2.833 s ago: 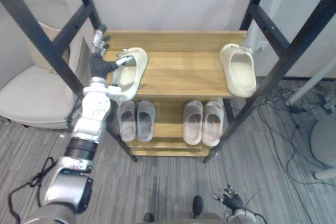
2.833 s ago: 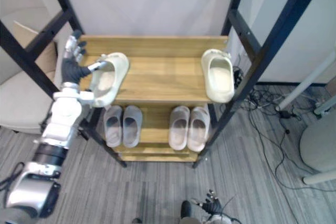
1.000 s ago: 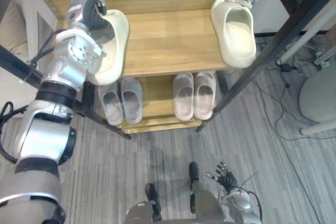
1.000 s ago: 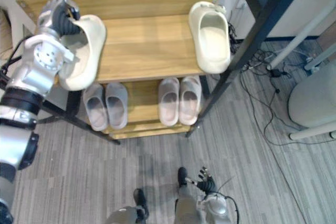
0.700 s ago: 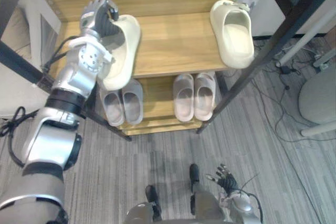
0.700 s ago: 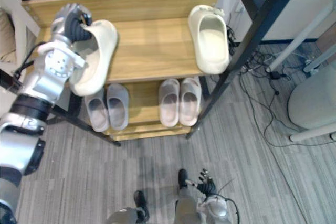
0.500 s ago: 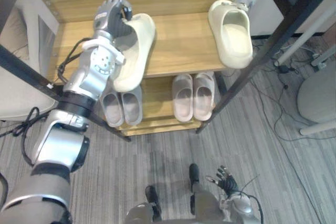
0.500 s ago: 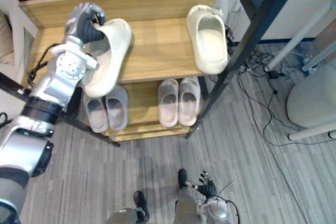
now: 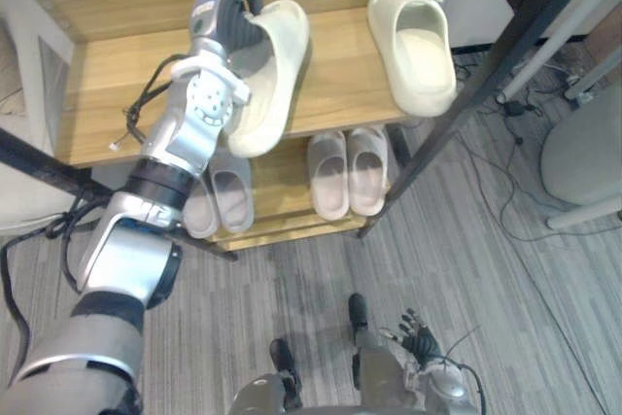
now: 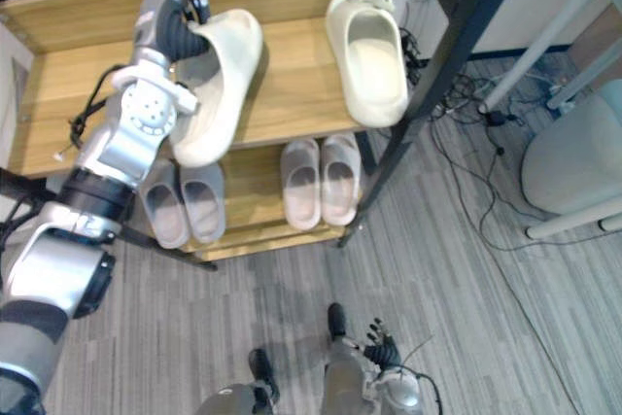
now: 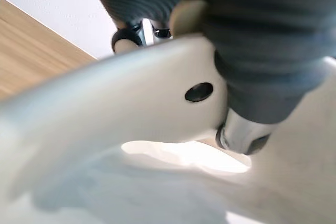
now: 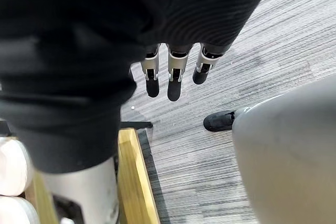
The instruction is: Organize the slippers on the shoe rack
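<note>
My left hand (image 9: 225, 9) is shut on the toe strap of a cream slipper (image 9: 272, 75), which it holds tilted over the middle of the wooden top shelf (image 9: 107, 85). In the left wrist view the curled fingers grip the cream slipper (image 11: 136, 129) from very close. A matching cream slipper (image 9: 413, 46) lies on the right end of the top shelf, its heel past the front edge. My right hand (image 9: 420, 349) hangs low by my side, fingers straight (image 12: 173, 80), holding nothing.
Two pairs of grey slippers stand on the lower shelf, one pair at the left (image 9: 222, 203) and one pair at the right (image 9: 348, 172). Black frame posts (image 9: 505, 31) flank the rack. Grey carpet (image 9: 486, 269) lies in front, and a round pale seat (image 9: 583, 143) stands at the right.
My left hand has carried the cream slipper rightward along the top shelf toward the other cream slipper. The camera has also shifted. The right hand has stayed low.
</note>
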